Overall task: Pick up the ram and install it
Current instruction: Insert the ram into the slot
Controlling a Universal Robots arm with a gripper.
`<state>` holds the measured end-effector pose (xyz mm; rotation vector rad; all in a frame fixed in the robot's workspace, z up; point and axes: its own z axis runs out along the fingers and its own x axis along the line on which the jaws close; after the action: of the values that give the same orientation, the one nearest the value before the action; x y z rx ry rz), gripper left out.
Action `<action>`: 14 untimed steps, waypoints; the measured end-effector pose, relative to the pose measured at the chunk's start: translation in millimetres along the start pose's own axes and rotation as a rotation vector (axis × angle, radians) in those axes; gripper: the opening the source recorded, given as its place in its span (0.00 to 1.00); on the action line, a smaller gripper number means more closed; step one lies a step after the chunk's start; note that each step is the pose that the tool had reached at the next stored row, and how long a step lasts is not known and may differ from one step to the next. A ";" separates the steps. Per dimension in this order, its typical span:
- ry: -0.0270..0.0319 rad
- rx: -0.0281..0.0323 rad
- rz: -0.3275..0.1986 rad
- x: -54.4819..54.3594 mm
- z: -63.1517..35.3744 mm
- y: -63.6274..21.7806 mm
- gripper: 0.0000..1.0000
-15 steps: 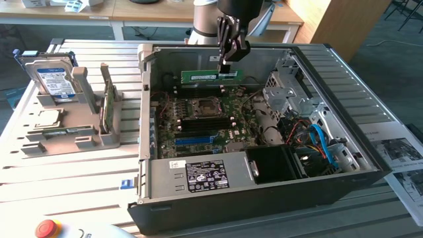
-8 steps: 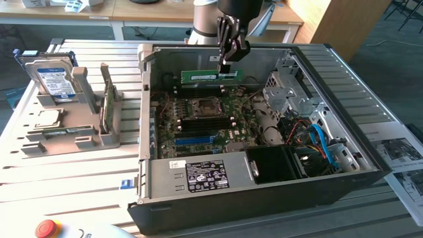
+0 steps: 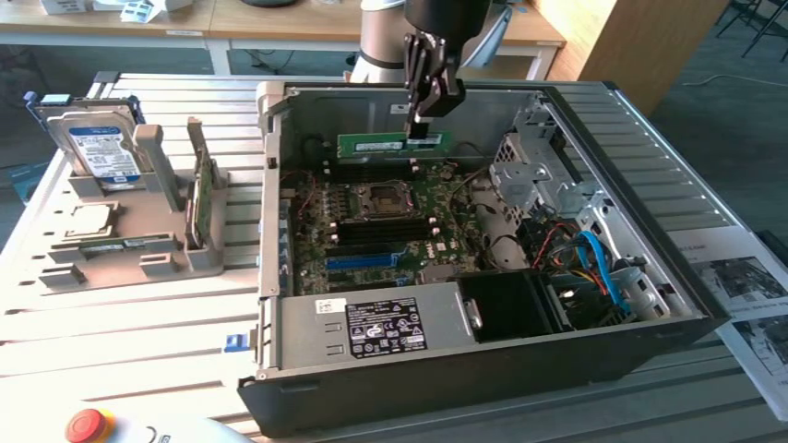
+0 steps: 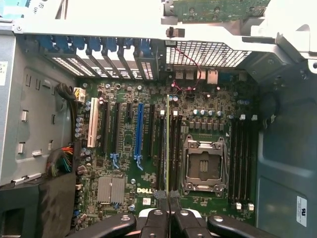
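The jaws [image 3: 419, 129] are nearly closed and pinch the ram [image 3: 394, 144] by its upper edge. They hold it level and on edge inside the open computer case [image 3: 280, 277]. The case lies on its side on the tabletop [image 3: 124, 332], toward the far edge.

In the wrist view the ram [image 4: 168, 144] shows edge-on as a thin line running out from the fingertips [image 4: 159, 195]. It lies along the dark memory slots [image 4: 176, 148] just beside the CPU socket [image 4: 203, 166], on the side nearer the blue expansion slot [image 4: 139, 131]. From the exterior view it seems to hang well above the motherboard [image 3: 407, 254], not yet pressed home, with its lower edge clear of the slots.

So the pickup looks done and the work stands at alignment for the install. By my judgement, seating calls for:

- the stick parallel to one slot along its whole length
- a straight push down
- even pressure at both ends, so the latches catch

A matching stick [image 3: 195, 198] stands in the holder near the tabletop's edge on the exterior view's left.
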<state>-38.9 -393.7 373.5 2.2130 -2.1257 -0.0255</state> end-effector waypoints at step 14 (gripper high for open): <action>-0.0004 -0.0002 0.007 -0.9 24.2 -1.5 0.12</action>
<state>-38.9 -393.7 349.2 2.2057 -2.1333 -0.0258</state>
